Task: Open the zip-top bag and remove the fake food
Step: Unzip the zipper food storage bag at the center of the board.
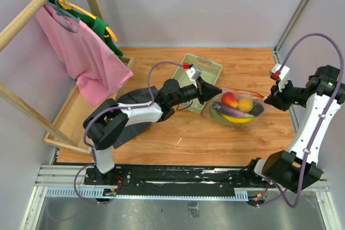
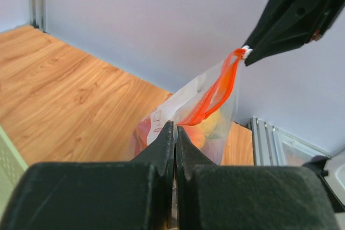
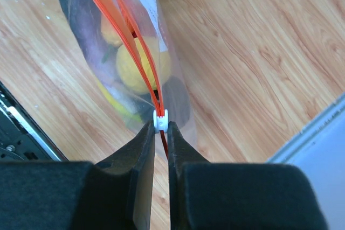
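1. Wooden rail (image 1: 32, 9), far left: a pink shirt (image 1: 81, 52) and a green garment (image 1: 105, 33) are hung from it on hangers.

2. Left gripper (image 1: 215, 91), centre: the arm is stretched out high over the table (image 1: 178, 138). In the left wrist view the fingers (image 2: 164, 144) are seen pressed together, with the near end of the zip-top bag pinched between them.

3. Pale green tray (image 1: 207, 68): it is laid flat on the table just behind the left gripper.

4. Zip-top bag (image 1: 237, 109), right of centre: it is strung between the two grippers, mouth uppermost and belly sagging. Whether the table is touched cannot be told. In the right wrist view the two tracks of the orange zip strip (image 3: 124, 30) are seen parted, meeting only at the white slider (image 3: 160, 120).

5. Fake food (image 1: 230, 99): all of it is held inside the bag. A red round piece, an orange-yellow one, a yellow banana and dark purple pieces are made out.

6. Right gripper (image 1: 265, 99), far right: the fingers (image 3: 143, 149) are closed on the white slider at the bag's far end.
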You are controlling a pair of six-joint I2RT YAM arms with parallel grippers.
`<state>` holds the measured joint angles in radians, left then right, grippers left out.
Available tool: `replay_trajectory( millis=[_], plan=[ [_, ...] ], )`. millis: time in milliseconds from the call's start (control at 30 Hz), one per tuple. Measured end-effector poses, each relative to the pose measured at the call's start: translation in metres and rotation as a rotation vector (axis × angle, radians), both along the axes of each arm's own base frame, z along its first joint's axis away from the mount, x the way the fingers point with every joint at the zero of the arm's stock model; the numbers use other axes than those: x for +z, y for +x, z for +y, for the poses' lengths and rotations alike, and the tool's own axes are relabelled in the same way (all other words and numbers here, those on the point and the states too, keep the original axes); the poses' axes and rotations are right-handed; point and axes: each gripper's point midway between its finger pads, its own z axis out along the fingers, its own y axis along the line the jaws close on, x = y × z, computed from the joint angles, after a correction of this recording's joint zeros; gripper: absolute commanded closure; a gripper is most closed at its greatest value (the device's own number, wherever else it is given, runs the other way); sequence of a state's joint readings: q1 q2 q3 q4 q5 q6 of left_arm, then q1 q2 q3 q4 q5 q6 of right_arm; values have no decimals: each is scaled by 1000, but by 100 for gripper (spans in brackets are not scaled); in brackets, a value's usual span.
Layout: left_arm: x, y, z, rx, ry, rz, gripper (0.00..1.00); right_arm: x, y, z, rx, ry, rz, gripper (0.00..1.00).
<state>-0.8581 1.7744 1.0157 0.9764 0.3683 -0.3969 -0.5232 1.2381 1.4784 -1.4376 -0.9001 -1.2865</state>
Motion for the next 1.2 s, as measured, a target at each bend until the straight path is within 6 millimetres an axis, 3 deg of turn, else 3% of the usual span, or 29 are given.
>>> replay_trajectory(
  millis=[233, 467, 667, 967, 1000, 1067, 1200],
  plan=[
    [-10, 36, -46, -44, -5, 26, 100, -7, -1, -39, -86, -69, -1, 99],
    [-28, 60, -77, -73, 6, 49, 100, -21, 0, -73, -150, -162, 5, 99],
    [-35, 70, -91, -93, 2, 40, 100, -36, 0, -94, -185, -248, 17, 99],
    [-45, 73, -98, -115, 5, 35, 100, -43, -8, -121, -231, -290, 35, 99],
    [-45, 73, -99, -117, 4, 34, 100, -44, -7, -124, -229, -287, 41, 93],
    [-45, 73, -99, -124, 1, 28, 100, -45, -7, -126, -219, -275, 52, 69],
    [-44, 71, -99, -140, -3, 10, 100, -34, -7, -115, -152, -226, 38, 31]
  ],
)
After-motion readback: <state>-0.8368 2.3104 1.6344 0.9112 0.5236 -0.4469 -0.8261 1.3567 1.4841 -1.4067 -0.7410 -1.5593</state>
